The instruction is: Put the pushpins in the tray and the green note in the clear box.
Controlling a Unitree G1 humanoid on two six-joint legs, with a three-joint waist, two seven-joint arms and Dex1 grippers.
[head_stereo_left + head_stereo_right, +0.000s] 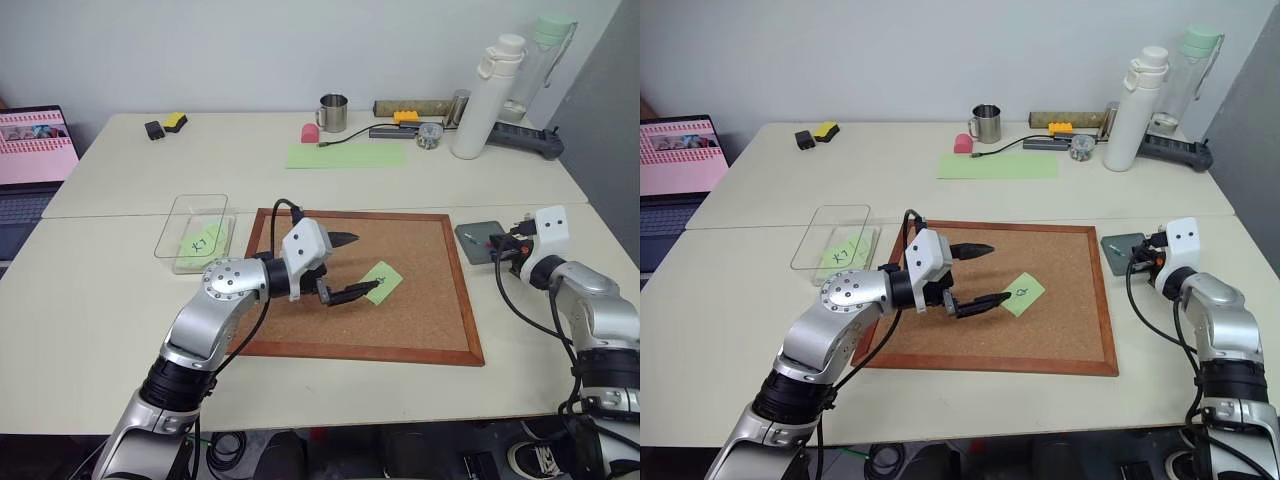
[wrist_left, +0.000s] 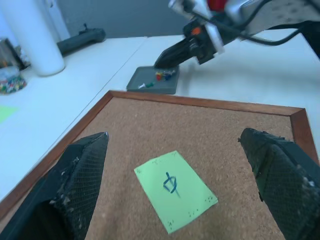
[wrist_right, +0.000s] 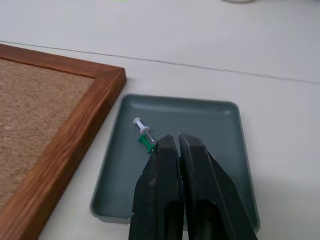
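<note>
The green note [image 1: 386, 277] lies flat on the corkboard [image 1: 420, 310], a dark mark on it [image 2: 171, 183]. My left gripper [image 1: 365, 262] hovers open over the board, its fingertips to either side of the note's near edge, not touching it. The grey tray [image 1: 476, 233] sits just right of the board. My right gripper [image 3: 172, 139] is shut above the tray [image 3: 205, 120]; a pin pinched in its tips does not show. A green pushpin [image 3: 146, 141] and a white one lie in the tray by the tips, more coloured pushpins [image 2: 161, 76] beside them. The clear box [image 1: 190, 201] stands left of the board.
Another green note [image 1: 200, 243] lies in the clear box. At the back of the table are a long pale-green sheet [image 1: 345, 155], a metal cup [image 1: 332, 112], a white bottle [image 1: 485, 95] and a power strip [image 1: 530, 140]. A laptop [image 1: 35, 150] stands far left.
</note>
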